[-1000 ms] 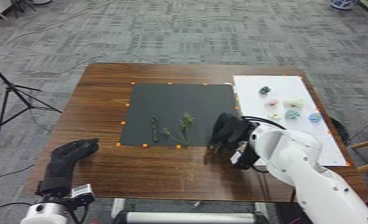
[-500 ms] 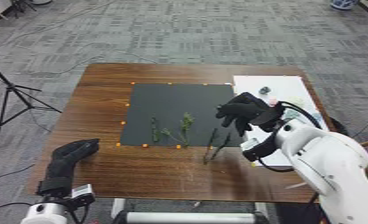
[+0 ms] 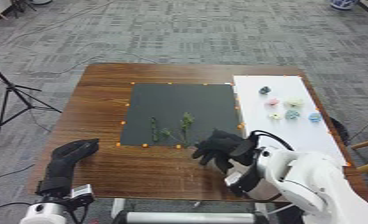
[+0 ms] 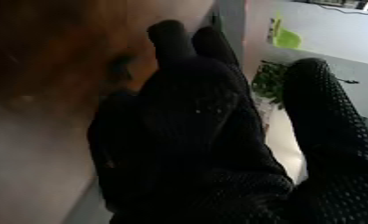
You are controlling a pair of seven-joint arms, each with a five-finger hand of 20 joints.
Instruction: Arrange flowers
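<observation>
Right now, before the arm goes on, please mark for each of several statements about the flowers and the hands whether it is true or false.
1. The green stems lie on the black mat. True.
2. The dark flower head lies farther from the robot than the pink flower head. True.
3. The pink flower head lies between the green stems. False: it lies on the white board.
4. The left hand is on the left side of the black mat. True.
5. The right hand is over the dark flower head. False: it is at the near right corner of the black mat.
</observation>
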